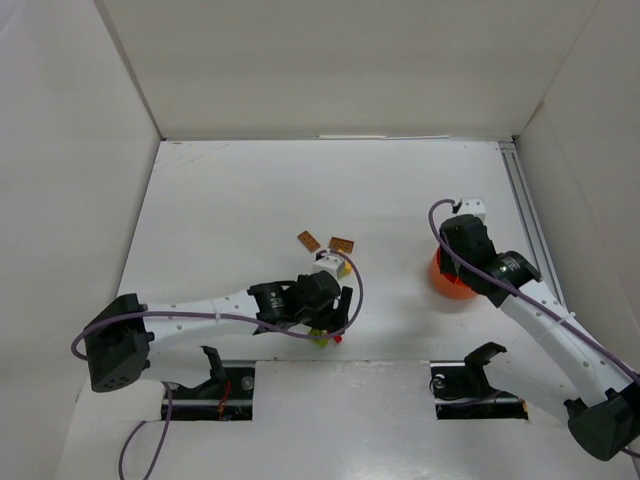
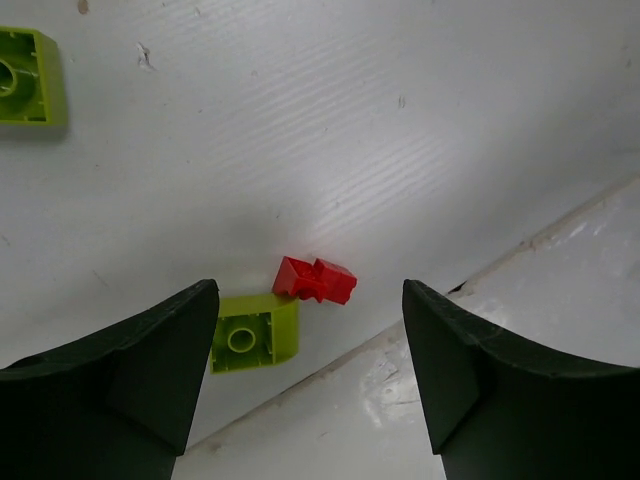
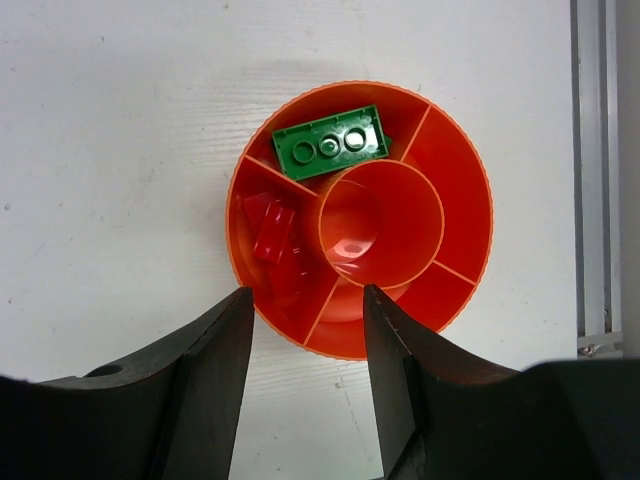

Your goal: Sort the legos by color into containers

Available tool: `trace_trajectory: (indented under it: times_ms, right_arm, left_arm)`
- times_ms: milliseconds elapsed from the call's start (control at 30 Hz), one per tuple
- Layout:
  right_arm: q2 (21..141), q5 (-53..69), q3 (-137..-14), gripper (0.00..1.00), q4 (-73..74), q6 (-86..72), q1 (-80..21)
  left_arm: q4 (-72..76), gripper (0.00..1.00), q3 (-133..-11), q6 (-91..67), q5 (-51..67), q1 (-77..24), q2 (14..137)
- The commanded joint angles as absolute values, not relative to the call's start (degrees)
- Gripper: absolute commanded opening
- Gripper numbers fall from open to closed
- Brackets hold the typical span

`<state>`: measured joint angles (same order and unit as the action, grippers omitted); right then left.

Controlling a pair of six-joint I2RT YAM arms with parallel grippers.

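1. The left gripper point(image 2: 310, 318) hangs low over the white table point(image 2: 330, 130), its two dark fingers point(image 2: 150, 375) spread wide and pinching nothing.
2. In the left wrist view a red brick point(image 2: 316, 281) lies on the table in the gap between the fingertips, at the middle of the frame.
3. A lime brick point(image 2: 254, 334) lies underside up just beside the left finger. Its upper right corner touches or nearly touches the red brick.
4. A second lime brick point(image 2: 26, 78) sits in the upper left corner of that frame, well apart from the other two.
5. In the top view two brown bricks point(image 1: 309, 240) lie near each other just above the left wrist, at the centre of the frame.
6. The right gripper point(image 3: 307, 300) hovers over the lower left rim of the orange bowl point(image 3: 462, 180). Its fingers are parted with nothing between them.
7. The bowl stands on the table with a round middle cup and dividers around it.
8. A dark green brick point(image 3: 331, 143) lies underside up in the upper compartment, tilted, its ends resting over the dividers.
9. Red pieces point(image 3: 270, 232) lie in the left compartment.
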<state>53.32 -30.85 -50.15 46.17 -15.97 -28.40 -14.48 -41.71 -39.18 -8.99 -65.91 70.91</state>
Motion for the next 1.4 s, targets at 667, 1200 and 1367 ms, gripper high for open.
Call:
trace_trajectory:
  times_ms: [667,1200,1367]
  right_arm:
    - [50.62,-29.71,-51.68,0.53,44.47,-14.41,-26.81]
    - [47.99,-29.71,-51.68,0.53,46.23,-14.41,-26.28]
    - [47.99,-29.71,-51.68,0.53,46.23,-14.41,-26.28]
  left_arm:
    - [-13.27,0.48,-45.53,-25.75,-7.91,-70.75,80.07]
    - [-15.11,0.22,-46.14,-26.37,-11.68,-71.89,82.62]
    - [-16.34,0.11,-48.77,-27.59,-13.96,-71.89,80.87]
